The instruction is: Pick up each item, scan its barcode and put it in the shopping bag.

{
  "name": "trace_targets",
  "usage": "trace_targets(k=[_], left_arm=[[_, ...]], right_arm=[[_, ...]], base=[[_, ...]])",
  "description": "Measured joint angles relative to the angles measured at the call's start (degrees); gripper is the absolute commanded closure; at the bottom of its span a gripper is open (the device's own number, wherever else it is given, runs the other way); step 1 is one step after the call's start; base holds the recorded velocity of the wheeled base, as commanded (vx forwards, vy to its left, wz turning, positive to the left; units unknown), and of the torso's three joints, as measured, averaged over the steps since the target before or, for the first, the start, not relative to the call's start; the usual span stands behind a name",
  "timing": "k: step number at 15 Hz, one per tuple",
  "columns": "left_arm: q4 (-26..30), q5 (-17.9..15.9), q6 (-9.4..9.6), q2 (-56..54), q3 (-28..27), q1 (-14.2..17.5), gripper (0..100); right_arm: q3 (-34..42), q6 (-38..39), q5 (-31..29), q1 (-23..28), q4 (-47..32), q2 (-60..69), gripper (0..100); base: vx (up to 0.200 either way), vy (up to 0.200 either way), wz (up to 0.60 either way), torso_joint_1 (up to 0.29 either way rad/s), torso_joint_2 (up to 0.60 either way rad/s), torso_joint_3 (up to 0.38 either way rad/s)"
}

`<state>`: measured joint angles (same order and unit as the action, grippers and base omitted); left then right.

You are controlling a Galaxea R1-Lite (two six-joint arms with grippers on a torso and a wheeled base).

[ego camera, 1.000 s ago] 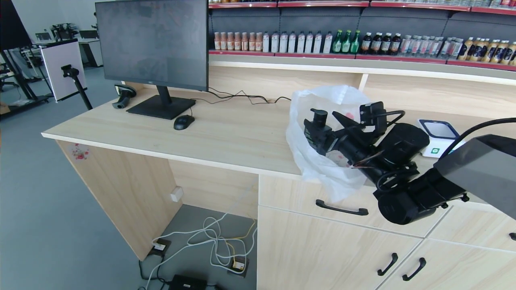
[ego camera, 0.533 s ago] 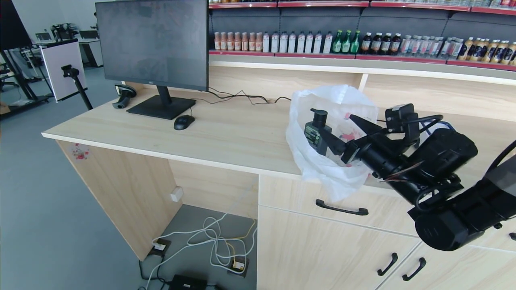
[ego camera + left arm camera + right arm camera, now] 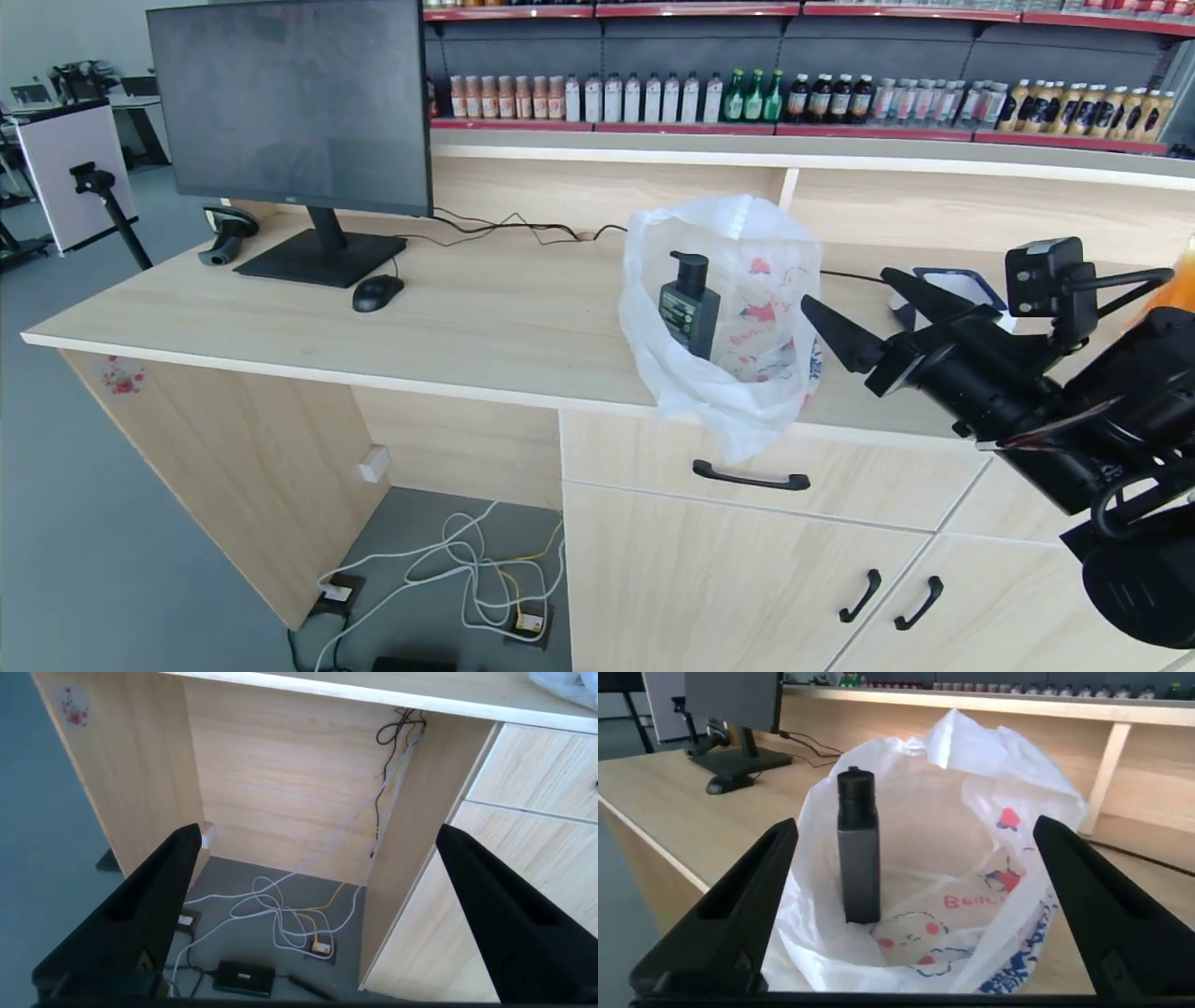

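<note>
Since half a second ago the right claw (image 3: 845, 287) has pulled back out of the bag (image 3: 766, 233) toward the robot's right, and the head camera has swung too, so the whole scene sits further left. The claw is now beside the bag, apart from it, jaws spread wide with nothing between them. The bottle (image 3: 689, 303), dark with a pump top, stands upright inside the white plastic bag, against its left wall.

From the right wrist the bottle (image 3: 859, 849) shows between the spread fingers of the right claw (image 3: 915, 826) but farther off. The bag (image 3: 990, 915) gapes open there, red and blue print on its inner wall, which the head view shows too.

The left wrist looks below the counter: the left claw (image 3: 320, 833) hangs jaws wide and empty, facing the open recess where cables (image 3: 280, 919) lie tangled on the grey floor.

The bag sits near the front edge of a pale wood counter (image 3: 504, 317), above a drawer with a black handle (image 3: 751, 479). Further left stand a dark monitor (image 3: 289, 103), a mouse (image 3: 377, 292) and a handheld scanner (image 3: 222, 245). A white box scanner (image 3: 943, 280) is partly hidden behind the right claw. Behind the counter, shelves (image 3: 794, 93) carry rows of drink bottles.
</note>
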<state>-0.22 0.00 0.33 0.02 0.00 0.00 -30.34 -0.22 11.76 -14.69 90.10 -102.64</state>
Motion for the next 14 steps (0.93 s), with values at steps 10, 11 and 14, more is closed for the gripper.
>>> trace_targets(k=[10, 11, 14], left_arm=[[0.01, 0.07, -0.49, 0.0, 0.0, 0.1, 0], [-0.02, 0.07, -0.49, 0.0, 0.0, 0.05, 0], [-0.02, 0.07, -0.62, 0.0, 0.0, 0.1, 0]], right_arm=[[1.79, -0.51, 0.02, 1.85, -0.2, 3.41, 0], [1.85, -0.54, 0.02, 1.88, -0.18, 3.52, 0], [1.74, -0.54, 0.02, 2.1, -0.18, 3.67, 0]], base=[[0.0, -0.16, -0.3, 0.0, 0.0, 0.003], [0.0, -0.2, 0.0, -0.002, 0.0, 0.007], [0.0, -0.2, 0.0, 0.004, 0.0, -0.002]])
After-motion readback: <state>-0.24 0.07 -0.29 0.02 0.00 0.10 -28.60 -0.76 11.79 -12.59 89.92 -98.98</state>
